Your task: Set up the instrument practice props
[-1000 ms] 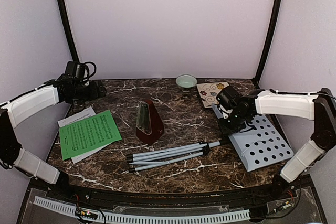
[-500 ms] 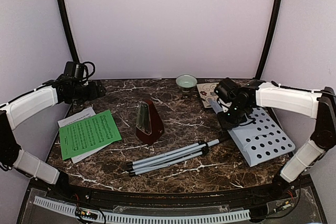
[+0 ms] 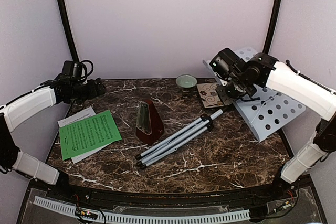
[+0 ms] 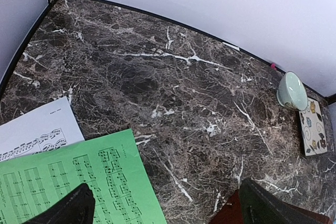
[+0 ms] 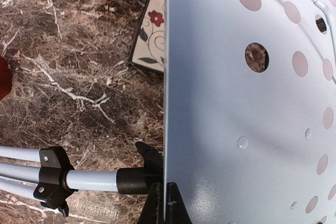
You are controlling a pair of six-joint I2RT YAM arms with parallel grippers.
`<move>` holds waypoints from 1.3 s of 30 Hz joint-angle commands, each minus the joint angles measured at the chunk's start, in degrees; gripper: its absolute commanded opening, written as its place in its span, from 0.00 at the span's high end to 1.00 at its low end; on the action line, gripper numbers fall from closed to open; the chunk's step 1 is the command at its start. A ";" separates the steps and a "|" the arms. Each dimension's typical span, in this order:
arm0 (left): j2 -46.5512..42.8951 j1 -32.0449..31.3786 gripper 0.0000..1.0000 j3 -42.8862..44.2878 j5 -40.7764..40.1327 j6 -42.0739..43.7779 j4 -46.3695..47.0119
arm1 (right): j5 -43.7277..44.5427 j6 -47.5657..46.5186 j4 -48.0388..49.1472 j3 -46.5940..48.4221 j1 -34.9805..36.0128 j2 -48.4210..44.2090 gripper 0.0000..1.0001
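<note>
One music-stand desk (image 5: 226, 129) edge sits clamped in the right gripper (image 5: 164, 204).

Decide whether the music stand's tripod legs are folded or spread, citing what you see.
Folded: the tripod legs run bundled together as near-parallel tubes from one collar, not splayed apart.

You had soft, even light, faint shadows on the tabletop (image 3: 220, 156), and a slightly grainy overhead view.
</note>
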 commanded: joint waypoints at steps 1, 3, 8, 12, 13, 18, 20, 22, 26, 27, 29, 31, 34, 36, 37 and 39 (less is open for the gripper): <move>-4.02 -0.33 0.01 -1.12 3.50 0.80 2.89 | 18.82 -5.65 1.83 10.21 3.03 -3.95 1.00; -5.68 -0.43 0.01 -2.03 4.12 1.20 4.80 | 22.28 -8.49 2.58 13.88 5.05 -3.86 1.00; -10.74 -1.14 0.01 -5.10 7.61 3.99 11.74 | 30.03 -19.62 8.44 18.14 10.14 -4.19 1.00; -12.26 -2.60 0.01 -5.88 13.00 8.27 14.71 | 38.38 -36.79 22.74 13.11 14.80 -5.87 1.00; -12.38 -3.09 0.01 -5.96 14.28 9.21 15.20 | 39.93 -42.17 27.91 11.25 15.89 -6.49 1.00; -13.64 -6.82 0.01 -7.16 18.35 14.12 18.76 | 43.43 -67.71 56.35 3.93 20.49 -8.94 1.00; -15.29 -9.09 0.02 -9.47 18.95 15.70 23.68 | 43.44 -77.56 66.73 2.50 22.13 -9.05 1.00; -16.88 -11.34 0.05 -11.42 19.04 17.11 28.29 | 43.13 -85.90 76.39 1.90 23.24 -8.25 1.00; -15.86 -16.75 0.13 -12.80 18.08 21.62 33.31 | 41.95 -95.73 83.69 2.38 24.16 -6.13 1.00; -15.03 -18.59 0.15 -12.75 17.18 22.88 34.00 | 41.71 -97.43 85.57 2.27 24.33 -5.77 1.00; -12.69 -23.78 0.19 -12.18 14.22 25.75 35.51 | 41.15 -99.18 87.50 2.07 24.65 -5.22 1.00; -9.73 -28.37 0.23 -11.30 9.80 28.87 37.49 | 40.63 -99.99 88.61 1.83 25.05 -4.81 1.00; -3.97 -33.65 0.28 -8.42 5.76 31.97 39.56 | 39.86 -100.28 88.73 1.56 25.27 -4.61 1.00; -0.16 -36.93 0.31 -6.76 3.72 34.73 42.16 | 39.49 -100.77 88.63 1.46 25.61 -4.52 1.00; 1.59 -38.04 0.31 -5.50 3.06 35.67 43.42 | 39.40 -101.02 88.74 1.37 25.84 -4.45 1.00; 5.61 -39.38 0.33 -2.63 3.04 36.60 44.00 | 39.17 -101.50 88.29 1.23 26.23 -4.43 1.00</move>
